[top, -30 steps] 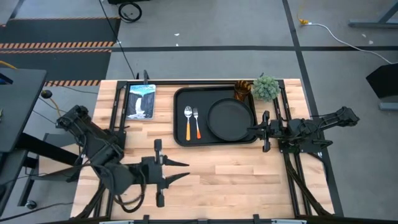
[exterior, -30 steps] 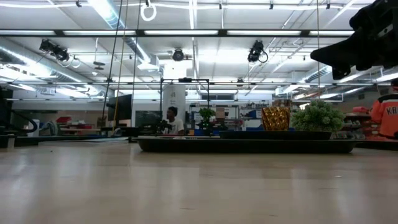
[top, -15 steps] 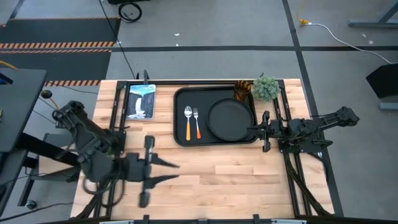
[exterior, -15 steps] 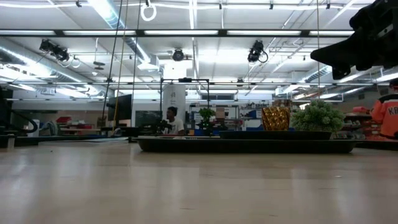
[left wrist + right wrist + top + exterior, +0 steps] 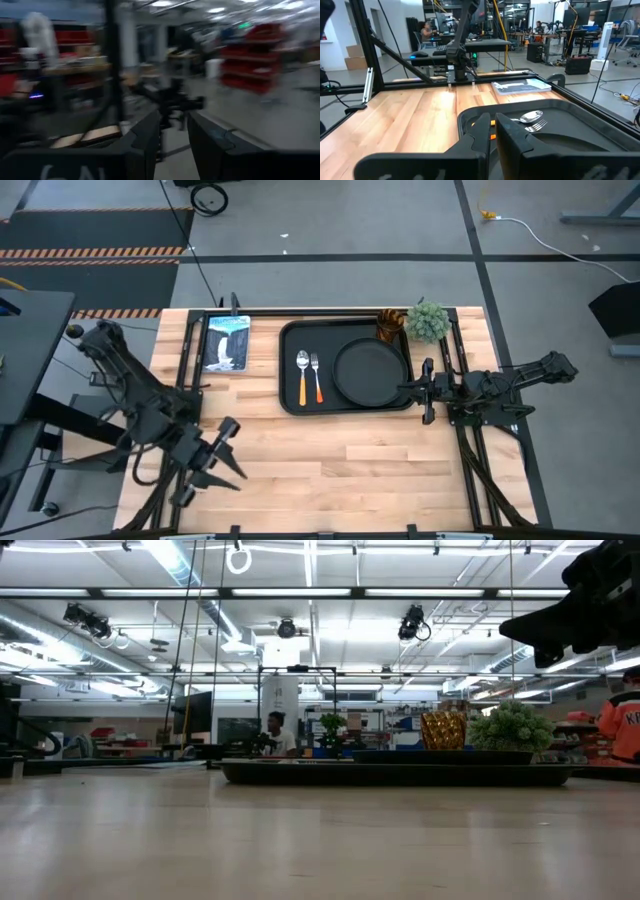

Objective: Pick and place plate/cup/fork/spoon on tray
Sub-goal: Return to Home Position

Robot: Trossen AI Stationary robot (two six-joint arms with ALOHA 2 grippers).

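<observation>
Tray loaded, upper centre of the high view: plate, cup, spoon, fork.
You see the plate at the tray's right, spoon and fork side by side to its left, the cup in the upper-right corner beside a plant. No writing reads on the blue-white card. Right gripper, fingers nearly pressed together, sits at the tray's right edge; left gripper, fingers spread and empty, at lower left.

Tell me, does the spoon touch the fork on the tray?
Apart. The high view shows a thin strip of tray between the spoon and the fork, lying side by side.
</observation>
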